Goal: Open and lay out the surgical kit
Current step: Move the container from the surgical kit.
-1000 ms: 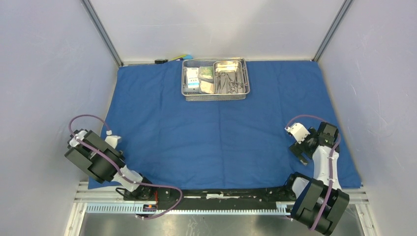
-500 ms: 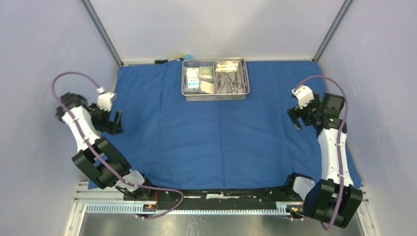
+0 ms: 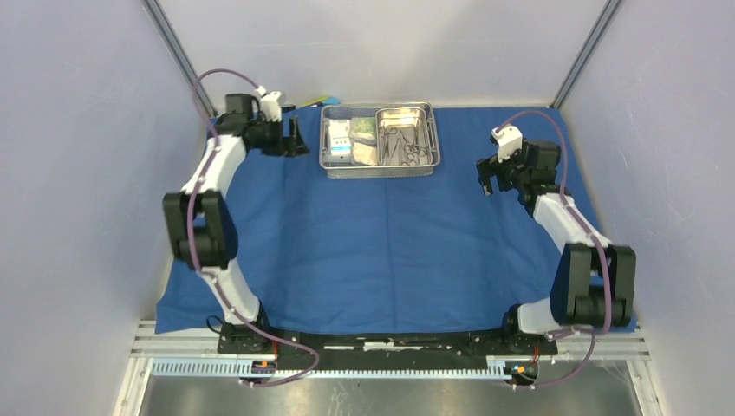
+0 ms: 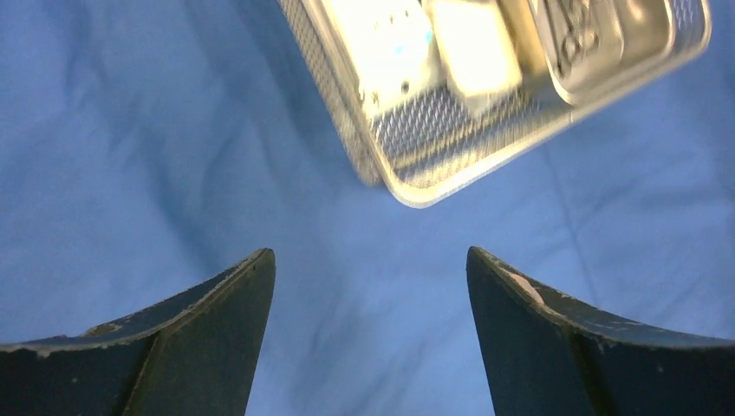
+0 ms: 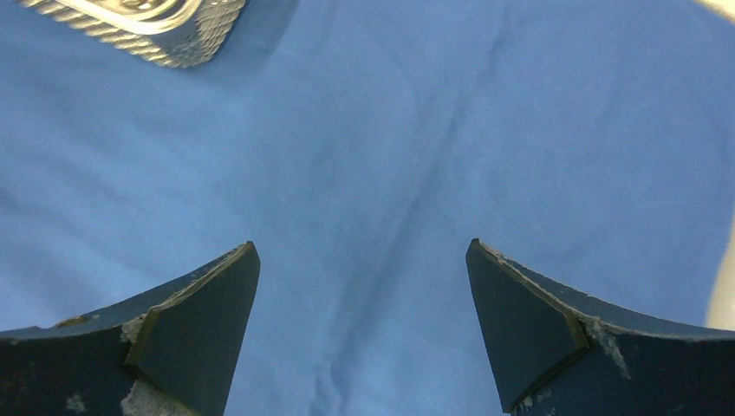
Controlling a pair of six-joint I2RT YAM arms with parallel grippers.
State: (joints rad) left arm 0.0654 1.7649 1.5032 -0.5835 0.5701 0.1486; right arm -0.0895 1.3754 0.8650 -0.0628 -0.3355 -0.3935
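Right, near edge first: both arm bases sit on the metal rail (image 3: 373, 345) at the bench front, left arm at left, right arm at right. The blue cloth (image 3: 390, 251) lies opened out flat over most of the bench w/ light fold creases, its near edge just at the rail.

Mid-depth, right side: the right arm bends up at the elbow and reaches fwd. The right tool (image 3: 485, 180) hangs over the cloth's right part, to the right of the tray and apart from it. Its jaws are spread wide and released, nothing btwn them. Its wrist view shows bare cloth under the fingers and one tray corner at top left.

Further back, left side: the left arm stretches along the cloth's left edge. The left tool (image 3: 297, 137) is over the far-left part of the cloth, just beside the tray's left short end, not touching it. Jaws wide apart, gripping nothing. Its wrist view shows a tray corner ahead of the fingertips w/ cloth in the gap.

Far ctr: the wire-mesh tray (image 3: 379, 172) sits on the cloth, long side running left-right. The steel pan (image 3: 403, 117) sits inside its right half, and thin scissor-like instruments (image 3: 406, 147) lie in the pan; count can't be told. The tray's left half holds pale flat packets (image 3: 362, 143).

Beyond the cloth's far edge, left of the tray, lie a yellow-and-blue item (image 3: 319, 100) and a small black item (image 3: 283, 108), both too small to identify.
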